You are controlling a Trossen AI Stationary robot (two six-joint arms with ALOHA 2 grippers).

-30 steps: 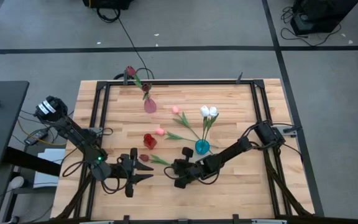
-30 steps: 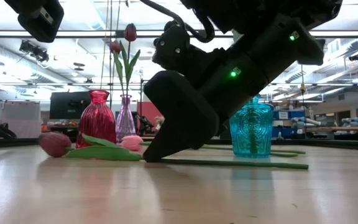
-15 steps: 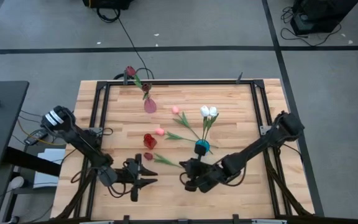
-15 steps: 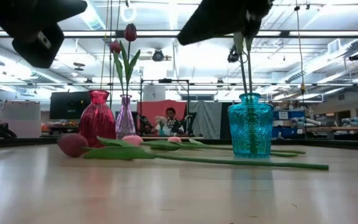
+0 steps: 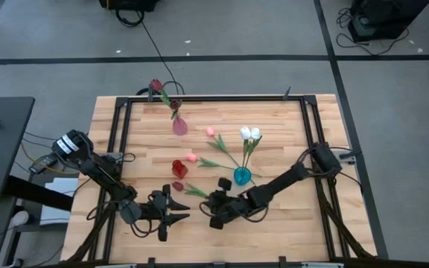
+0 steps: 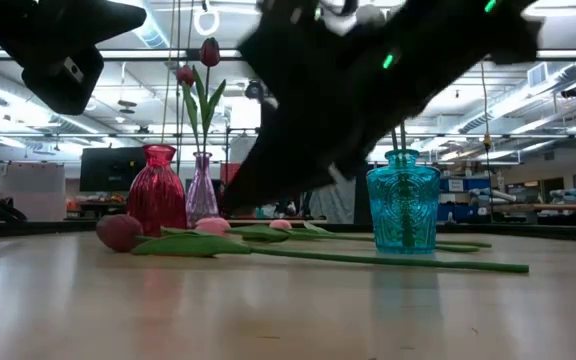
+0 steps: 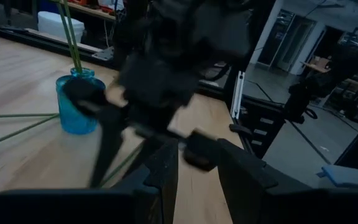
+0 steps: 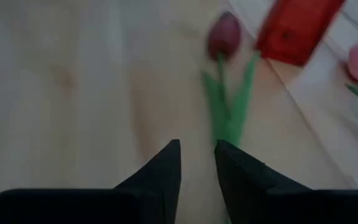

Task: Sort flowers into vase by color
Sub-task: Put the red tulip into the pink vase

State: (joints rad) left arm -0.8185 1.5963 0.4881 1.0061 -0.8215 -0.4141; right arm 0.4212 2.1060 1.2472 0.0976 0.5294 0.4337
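the right gripper (image 5: pixel 216 208) hangs over the front middle of the table, its two dark fingers (image 8: pixel 166 165) set to a narrow gap and holding nothing, pointed at the dark maroon tulip (image 8: pixel 224 38) lying flat on the wood on its long green stem and leaves. that tulip lies just in front of the squat red glass vase (image 5: pixel 179 169). the left gripper (image 5: pixel 171 214) hovers close by on the left arm's side, its fingers (image 7: pixel 160 168) also narrowly parted and empty, facing the right gripper.

behind them, the small turquoise glass vase (image 5: pixel 242 176) holds two white tulips (image 5: pixel 249 133). two pink tulips (image 5: pixel 199 146) lie loose on the boards between the red and turquoise vases. a slim pale pink glass vase (image 5: pixel 179 125) near the far edge holds two dark maroon tulips (image 5: pixel 164 94).

the light wooden plank table (image 5: pixel 289 138) sits inside a black metal frame, on a grey floor crossed by dark tape lines. the low view shows a lit workshop beyond with ceiling strip lights (image 6: pixel 118 55) and benches.
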